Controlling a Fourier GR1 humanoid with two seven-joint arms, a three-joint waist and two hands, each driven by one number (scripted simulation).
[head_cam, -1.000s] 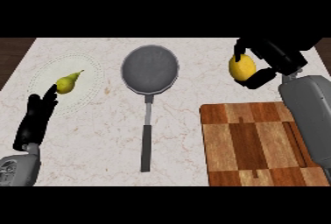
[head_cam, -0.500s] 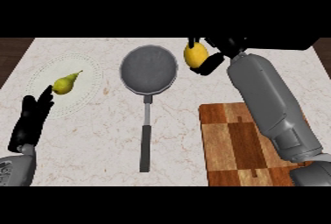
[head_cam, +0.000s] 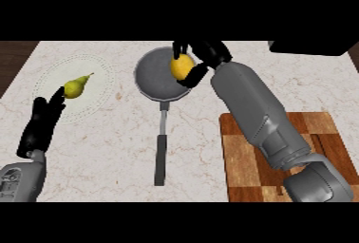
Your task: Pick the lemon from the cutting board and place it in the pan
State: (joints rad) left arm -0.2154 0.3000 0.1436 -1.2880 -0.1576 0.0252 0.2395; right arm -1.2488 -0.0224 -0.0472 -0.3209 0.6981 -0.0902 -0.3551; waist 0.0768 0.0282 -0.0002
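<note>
Now, with the right hand (head_cam: 204, 58) curled round the lemon (head_cam: 182, 67) and holding it over the right side of the pan (head_cam: 154, 81), the best course would be to lower it toward the middle before letting go, so it cannot roll out.

Nothing legible from where I'm standing: no txt, labels, brand names, nos. or signs on any surface in view.
</note>
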